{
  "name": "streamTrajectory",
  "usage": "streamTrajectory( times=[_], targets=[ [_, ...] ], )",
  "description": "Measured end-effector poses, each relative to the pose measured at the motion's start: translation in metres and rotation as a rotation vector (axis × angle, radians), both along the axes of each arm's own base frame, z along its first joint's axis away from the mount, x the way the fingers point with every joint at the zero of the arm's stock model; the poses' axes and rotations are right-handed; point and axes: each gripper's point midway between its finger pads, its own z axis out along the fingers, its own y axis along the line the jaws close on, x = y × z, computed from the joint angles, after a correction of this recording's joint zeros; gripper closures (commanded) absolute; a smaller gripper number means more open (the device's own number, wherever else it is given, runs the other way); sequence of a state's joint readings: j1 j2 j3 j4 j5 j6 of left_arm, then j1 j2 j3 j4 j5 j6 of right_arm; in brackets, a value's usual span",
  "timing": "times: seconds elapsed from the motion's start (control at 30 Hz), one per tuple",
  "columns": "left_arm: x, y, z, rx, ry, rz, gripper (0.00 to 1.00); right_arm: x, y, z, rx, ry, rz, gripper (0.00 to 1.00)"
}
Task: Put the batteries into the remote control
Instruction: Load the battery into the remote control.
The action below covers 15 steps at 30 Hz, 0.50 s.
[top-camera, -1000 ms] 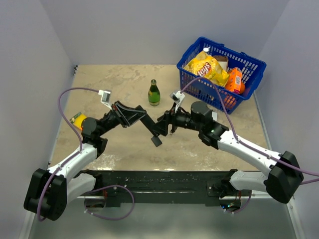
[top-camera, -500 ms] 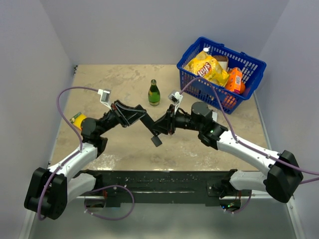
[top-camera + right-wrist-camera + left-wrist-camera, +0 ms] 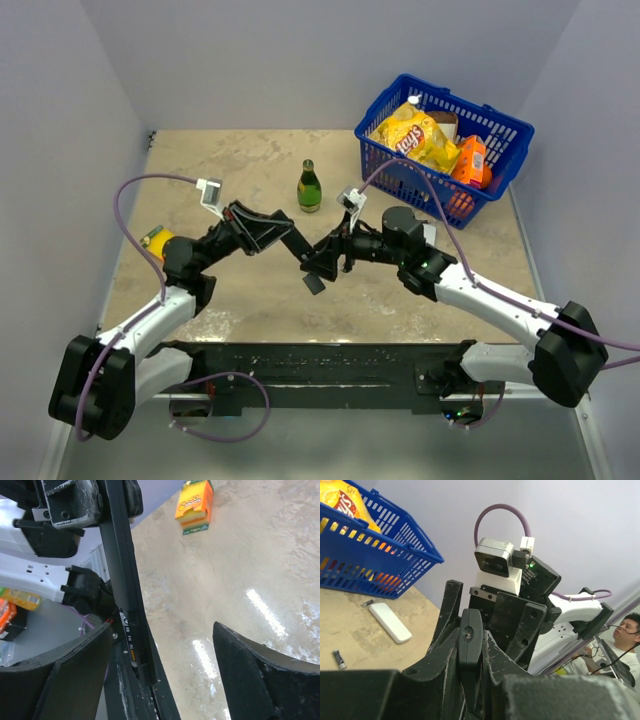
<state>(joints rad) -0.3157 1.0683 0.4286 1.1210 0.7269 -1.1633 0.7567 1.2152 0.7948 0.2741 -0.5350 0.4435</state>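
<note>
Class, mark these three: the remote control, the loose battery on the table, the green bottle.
remote control (image 3: 119, 565), right wrist view, middle of its long side.
battery (image 3: 339, 659), left wrist view, middle of its body.
green bottle (image 3: 309, 190), top view, its belly.

The left arm (image 3: 150, 320) and the right arm (image 3: 500, 303) are built of white shells joined by black joints. A purple cable (image 3: 501, 506) is looped along each, and a white camera block (image 3: 494, 560) is mounted at each wrist.

Robot lab, walled table (image 3: 250, 160), person (image 3: 626, 630) nearby
</note>
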Motion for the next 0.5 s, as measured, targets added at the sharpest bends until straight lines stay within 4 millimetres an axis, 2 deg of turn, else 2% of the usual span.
streamTrajectory(
  times=[0.1, 0.17, 0.27, 0.4, 0.5],
  targets=[
    [0.002, 0.000, -0.006, 0.029, 0.007, 0.015, 1.00, 0.003, -0.003, -0.002, -0.031, 0.002, -0.021, 0.07],
    [0.003, 0.000, -0.012, 0.057, 0.012, 0.028, 1.00, 0.006, -0.006, 0.006, -0.039, -0.014, -0.045, 0.02],
    [0.012, 0.002, -0.020, 0.121, 0.032, 0.076, 1.00, 0.012, -0.012, 0.024, -0.041, -0.054, -0.094, 0.02],
    [0.033, 0.009, -0.028, 0.236, 0.083, 0.182, 1.00, 0.023, -0.030, 0.048, -0.039, -0.099, -0.218, 0.02],
    [0.047, 0.019, -0.032, 0.334, 0.112, 0.274, 1.00, 0.037, -0.047, 0.046, -0.069, -0.075, -0.357, 0.02]
  ],
)
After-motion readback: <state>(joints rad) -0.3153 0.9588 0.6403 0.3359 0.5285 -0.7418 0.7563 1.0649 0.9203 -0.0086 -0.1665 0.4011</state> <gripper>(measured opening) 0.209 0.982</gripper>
